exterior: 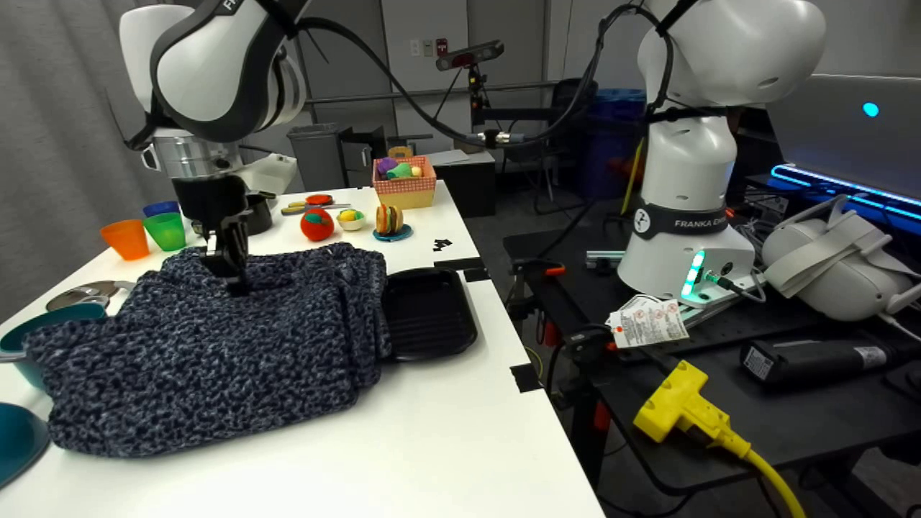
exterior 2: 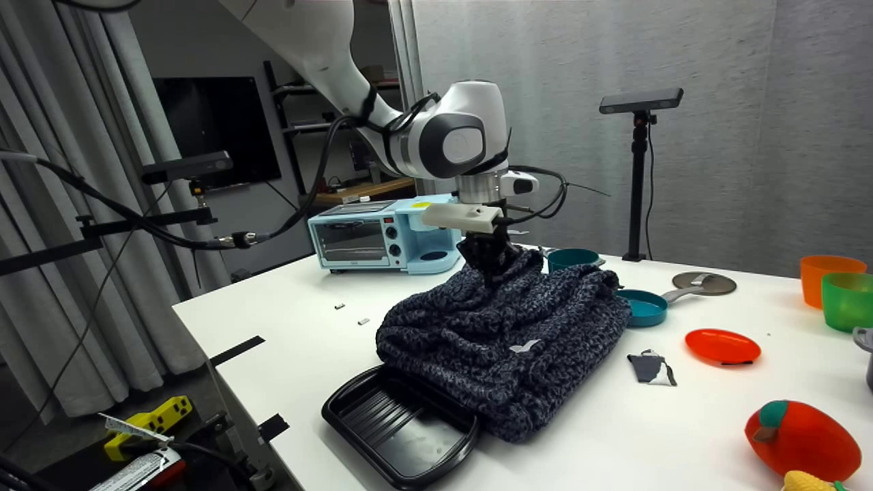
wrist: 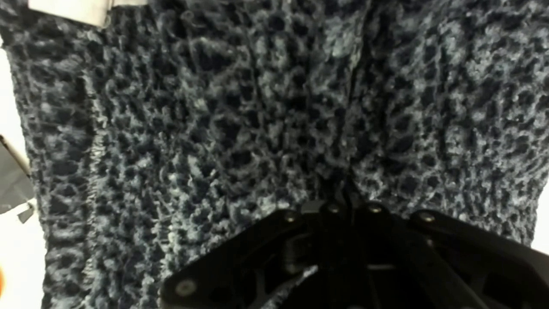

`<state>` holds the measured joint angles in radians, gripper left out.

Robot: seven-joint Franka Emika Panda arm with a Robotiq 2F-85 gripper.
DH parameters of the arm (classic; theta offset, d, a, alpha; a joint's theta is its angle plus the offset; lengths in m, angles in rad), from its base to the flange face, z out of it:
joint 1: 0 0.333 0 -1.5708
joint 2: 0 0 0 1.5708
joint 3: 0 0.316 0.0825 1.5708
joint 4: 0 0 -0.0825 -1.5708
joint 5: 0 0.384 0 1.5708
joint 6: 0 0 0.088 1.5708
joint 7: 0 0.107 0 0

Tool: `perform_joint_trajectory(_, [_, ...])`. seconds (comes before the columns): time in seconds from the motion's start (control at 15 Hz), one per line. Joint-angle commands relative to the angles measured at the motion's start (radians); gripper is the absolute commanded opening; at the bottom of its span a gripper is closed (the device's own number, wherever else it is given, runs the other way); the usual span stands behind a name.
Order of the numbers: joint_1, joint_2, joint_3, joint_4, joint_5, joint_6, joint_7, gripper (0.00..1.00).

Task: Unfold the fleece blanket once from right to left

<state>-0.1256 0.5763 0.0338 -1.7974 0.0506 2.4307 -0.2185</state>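
- The blanket (exterior: pixel 216 360), fuzzy, navy and grey, lies as a thick folded bundle on a white surface (exterior: pixel 432 453), directly under the tool (wrist: pixel 349 199).
- The tool points down, its jaws brought together on a pinch of the blanket; the tips sink into the cloth, and creases gather around them.
- In an exterior view the blanket spreads broadly from left to right, its right end against the tray (exterior: pixel 432 316). It looks wider than deep from there, but the slanted angle leaves its true long axis uncertain.
- In the wrist view the creases run lengthwise, from the tips toward the top; side edges of the cloth show at left and right.
- A small white label (exterior 2: pixel 525 346) shows on top of the blanket in an exterior view.
- The tray is black and shallow, with a ribbed floor; the blanket's edge covers one side of it.
- In an exterior view a teal pot (exterior 2: pixel 573 262) stands behind the blanket, and a teal pan (exterior 2: pixel 644 310) sits just beside its right corner.
- Farther off on the surface, a basket (exterior: pixel 405 198) holds a purple piece (exterior: pixel 387 166), a green piece (exterior: pixel 399 171) and a yellow piece (exterior: pixel 416 171).
- Near the basket, a small bowl (exterior: pixel 352 226) holds a yellow toy (exterior: pixel 350 215), and a burger (exterior: pixel 389 219) sits on a blue plate (exterior: pixel 405 232).
- An orange cup (exterior: pixel 126 241), a green cup (exterior: pixel 166 234) and a blue cup (exterior: pixel 160 208) stand close together; their contents cannot be made out.
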Motion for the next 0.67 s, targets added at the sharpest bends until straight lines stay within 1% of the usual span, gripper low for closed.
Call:
perform_joint_trajectory(0.0, [-0.009,0.022,0.000,0.041,-0.014,-0.015,-0.052,0.01])
perform_joint_trajectory(0.2, [-0.015,0.026,0.004,0.049,-0.026,-0.016,-0.105,0.01])
perform_joint_trajectory(0.6, [-0.041,0.034,0.033,0.062,-0.004,-0.029,-0.215,0.01])
